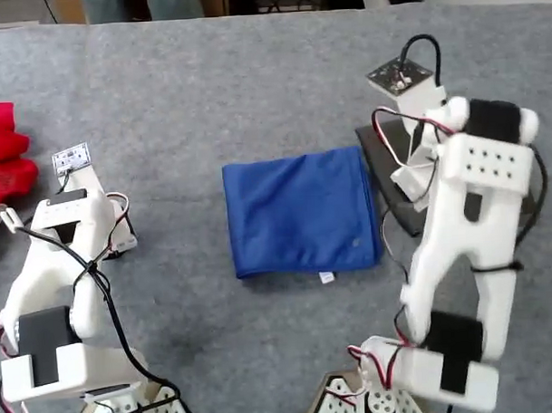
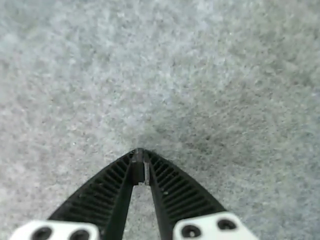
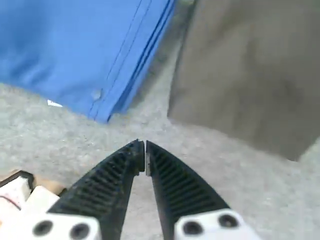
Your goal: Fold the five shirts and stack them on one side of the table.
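A folded blue shirt (image 1: pixel 299 213) lies flat in the middle of the grey table, a small white tag at its near edge. The right wrist view shows its layered corner (image 3: pixel 80 50) beside a folded dark grey shirt (image 3: pixel 250 70). That dark shirt (image 1: pixel 390 171) lies to the right of the blue one, partly under the right arm (image 1: pixel 471 209). My right gripper (image 3: pixel 141 150) is shut and empty, over bare table just short of both shirts. A red shirt (image 1: pixel 2 157) lies bunched at the left edge. Beside it, my left gripper (image 2: pixel 139 159) is shut on nothing above bare felt.
Grey felt (image 1: pixel 208 91) covers the whole table. The left arm (image 1: pixel 65 268) stands between the red shirt and the blue one. Both arm bases sit at the near edge. There is free felt behind the blue shirt and in front of it.
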